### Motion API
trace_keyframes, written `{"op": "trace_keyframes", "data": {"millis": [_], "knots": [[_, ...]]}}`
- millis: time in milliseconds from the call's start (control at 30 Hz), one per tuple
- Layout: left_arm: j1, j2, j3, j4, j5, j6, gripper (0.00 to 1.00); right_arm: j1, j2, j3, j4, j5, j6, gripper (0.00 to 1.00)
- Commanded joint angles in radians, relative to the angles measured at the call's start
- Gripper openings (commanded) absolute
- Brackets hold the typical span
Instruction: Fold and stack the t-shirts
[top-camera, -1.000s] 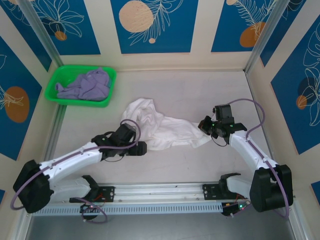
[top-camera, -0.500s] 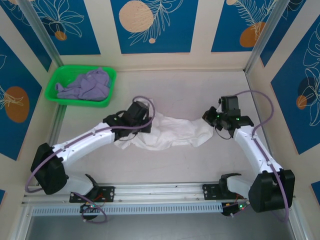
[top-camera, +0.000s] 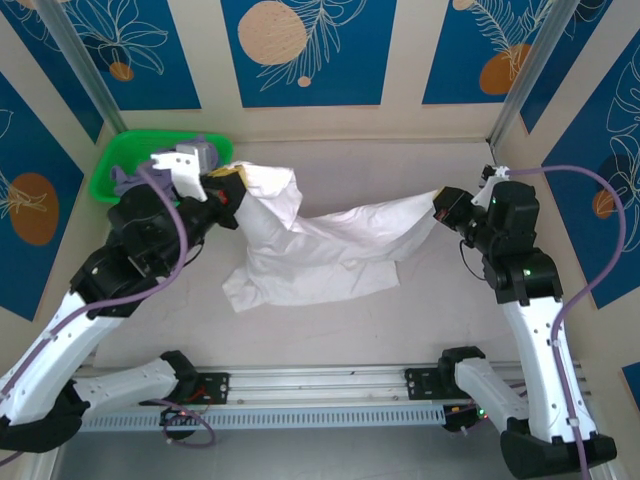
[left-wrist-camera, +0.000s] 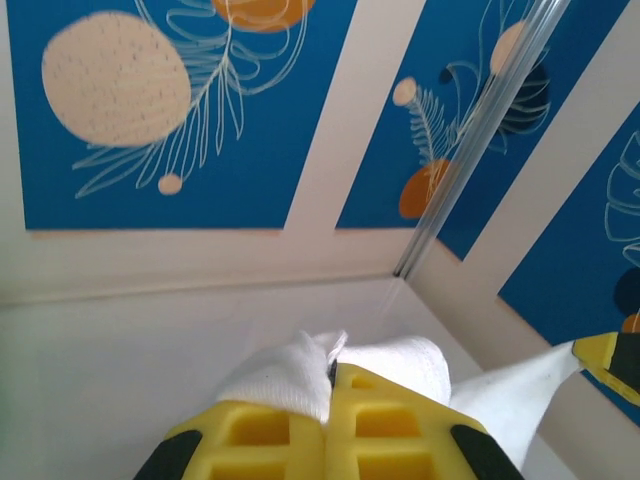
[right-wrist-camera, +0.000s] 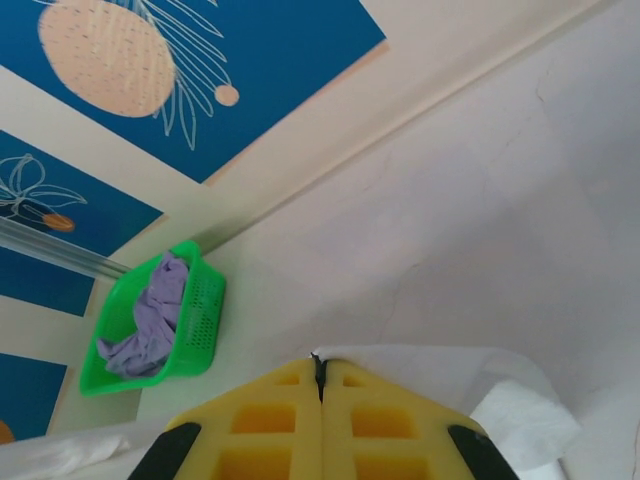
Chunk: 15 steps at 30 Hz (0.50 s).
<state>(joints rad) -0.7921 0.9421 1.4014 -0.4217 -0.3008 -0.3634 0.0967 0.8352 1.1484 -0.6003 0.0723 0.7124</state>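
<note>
While the left gripper (top-camera: 233, 182) and right gripper (top-camera: 441, 207) are each clamped on the white t-shirt (top-camera: 320, 255), pull apart evenly. Lay it flat without twists

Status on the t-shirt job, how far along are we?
Done: nothing folded or stacked yet. In hand: the white t-shirt is stretched between the left gripper and right gripper, both shut on it, its lower part draped on the table. Left: spread and fold it, then get the lavender t-shirt, crumpled in the green basket, folded and stacked.
</note>
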Motion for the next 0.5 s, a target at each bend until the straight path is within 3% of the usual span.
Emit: {"op": "trace_keyframes", "data": {"millis": [0,300,367,467], "knots": [[0.006,-0.026,0.04,0.097,-0.017,0.077,0.0,-0.001,-0.055,0.065,0.02,0.02,-0.031,0.0],[0.039,0.101,0.125,0.024,-0.14,0.054,0.0,0.006,0.057,0.147,-0.019,0.037,-0.034,0.0],[0.1,0.155,0.133,-0.03,-0.128,-0.006,0.0,0.007,0.108,0.131,-0.02,0.044,-0.031,0.0],[0.247,0.248,0.117,-0.089,-0.003,-0.142,0.0,-0.003,0.201,0.1,-0.014,0.06,-0.013,0.0]]}}
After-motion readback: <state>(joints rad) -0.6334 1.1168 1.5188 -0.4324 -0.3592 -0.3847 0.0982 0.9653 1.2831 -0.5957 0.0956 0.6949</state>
